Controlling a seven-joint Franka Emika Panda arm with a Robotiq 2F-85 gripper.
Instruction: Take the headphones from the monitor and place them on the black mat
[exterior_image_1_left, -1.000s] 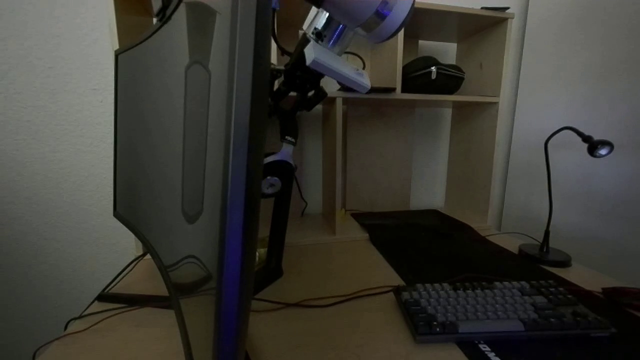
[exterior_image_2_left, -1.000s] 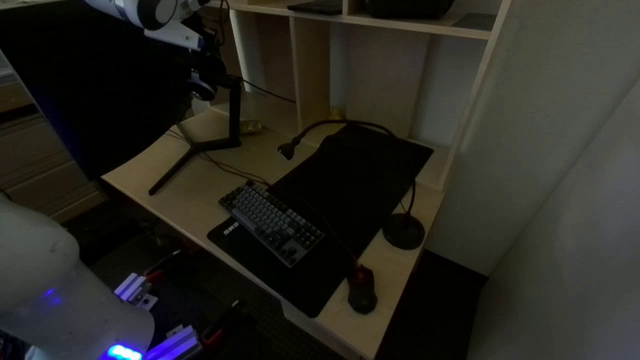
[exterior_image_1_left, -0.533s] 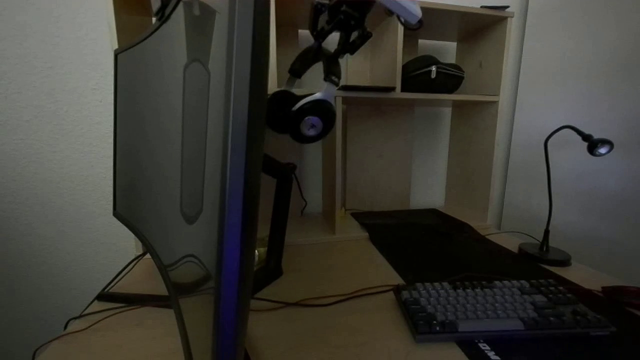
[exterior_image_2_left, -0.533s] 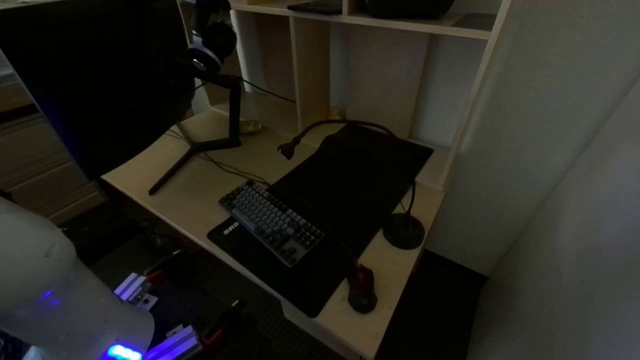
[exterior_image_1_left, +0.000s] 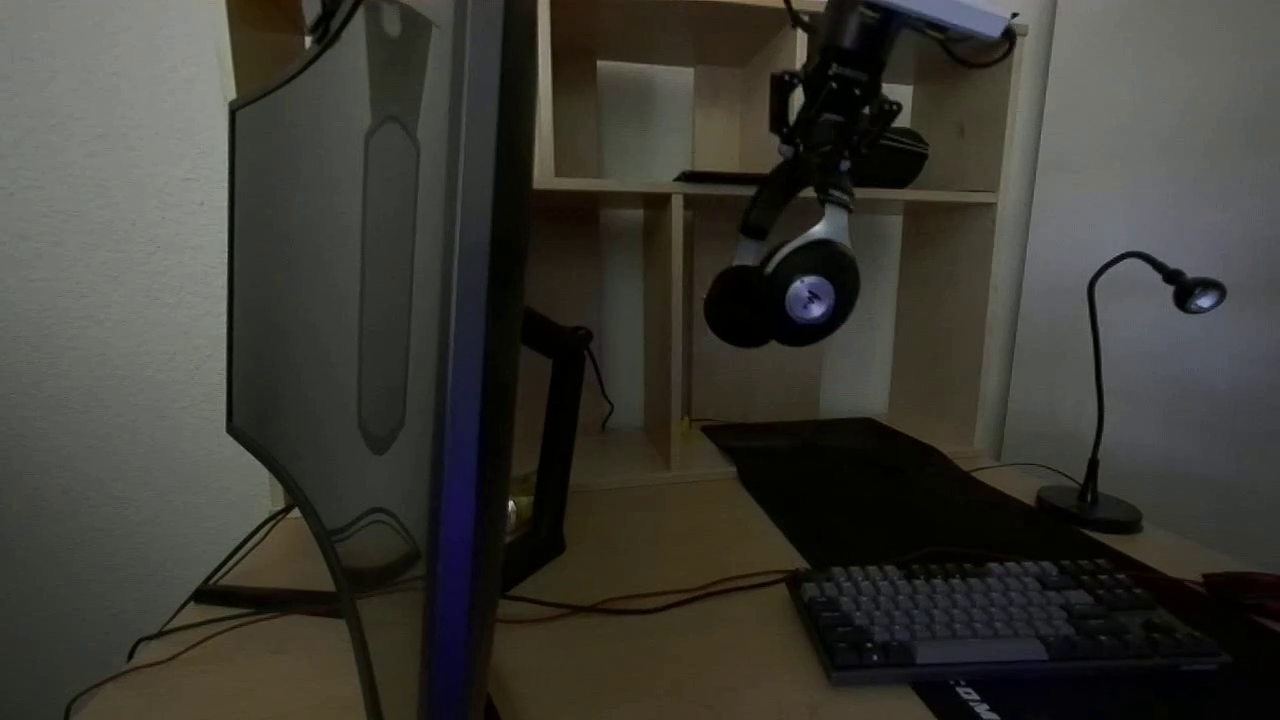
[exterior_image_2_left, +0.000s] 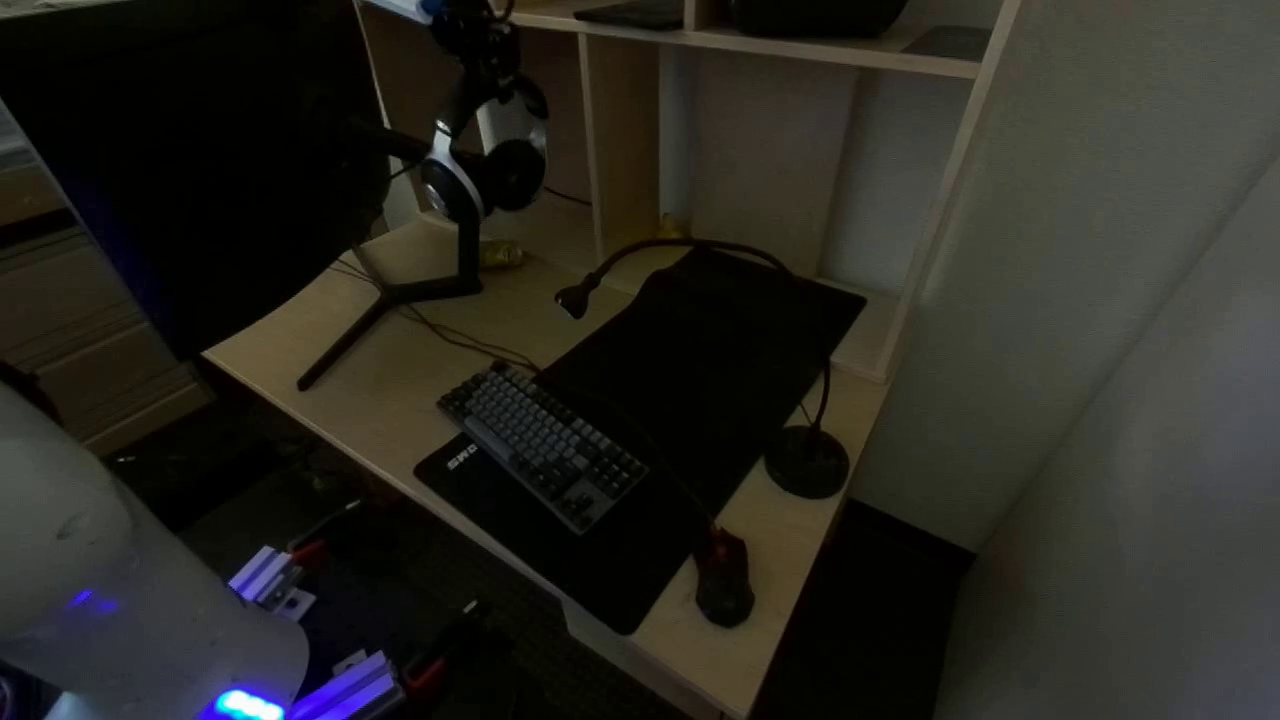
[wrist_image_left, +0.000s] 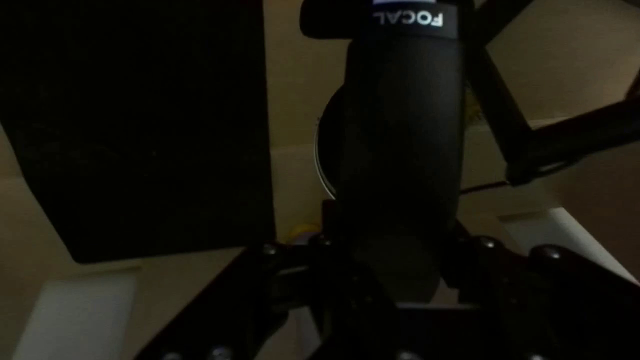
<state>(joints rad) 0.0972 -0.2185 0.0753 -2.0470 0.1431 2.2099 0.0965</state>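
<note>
The black headphones with silvery earcup faces hang in the air, and they also show in an exterior view. My gripper is shut on their headband, which fills the space between the fingers in the wrist view. The earcups hang below the gripper. The monitor stands to the left, apart from the headphones; its dark screen shows in an exterior view. The black mat lies flat on the desk, lower than the headphones; it shows in an exterior view and in the wrist view.
A keyboard lies on the mat's near part. A gooseneck lamp arches over the mat, and a mouse lies at its edge. A wooden shelf stands behind. The monitor's stand and cables are beside the mat.
The gripper has lifted the headphones off the monitor and carried them away from it, rightward in both exterior views, lowering them slightly in the last half second. Desk objects have not moved.
</note>
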